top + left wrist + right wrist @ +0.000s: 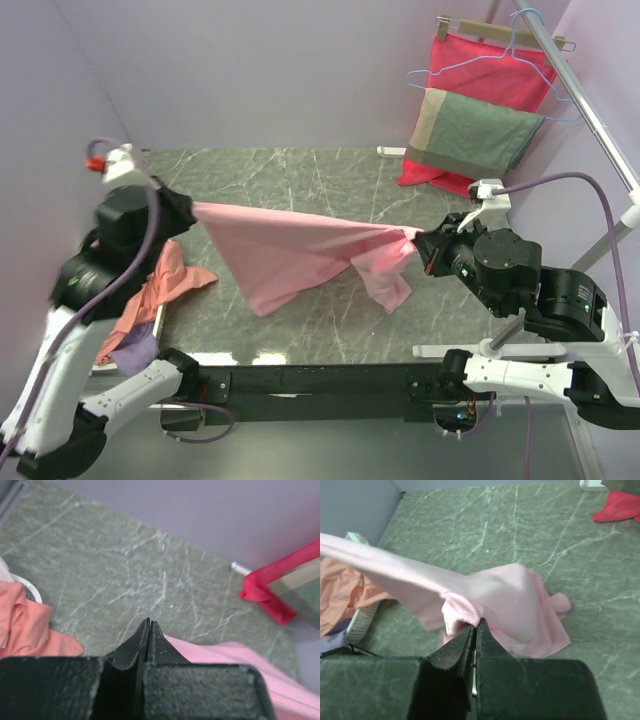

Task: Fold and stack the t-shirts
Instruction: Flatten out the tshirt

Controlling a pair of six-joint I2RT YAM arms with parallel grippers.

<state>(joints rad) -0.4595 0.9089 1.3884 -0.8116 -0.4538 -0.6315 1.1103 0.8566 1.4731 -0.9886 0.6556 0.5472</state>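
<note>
A light pink t-shirt (300, 250) hangs stretched in the air between my two grippers, its lower part drooping to the table. My left gripper (190, 207) is shut on its left end; in the left wrist view the shut fingertips (149, 625) have pink cloth (225, 655) trailing to the right. My right gripper (425, 243) is shut on its right end; in the right wrist view the jaws (476, 624) pinch a hemmed edge of the pink shirt (510, 595). A salmon-orange t-shirt (160, 285) and a lilac one (138, 350) lie bunched at the table's left edge.
A red cloth (480, 65) on a hanger and a grey-green and beige cloth (470, 130) hang at the back right by a white pole (590, 110). The green marble table (300, 180) is walled by lilac panels. A white mesh basket edge (362, 622) sits under the orange shirt.
</note>
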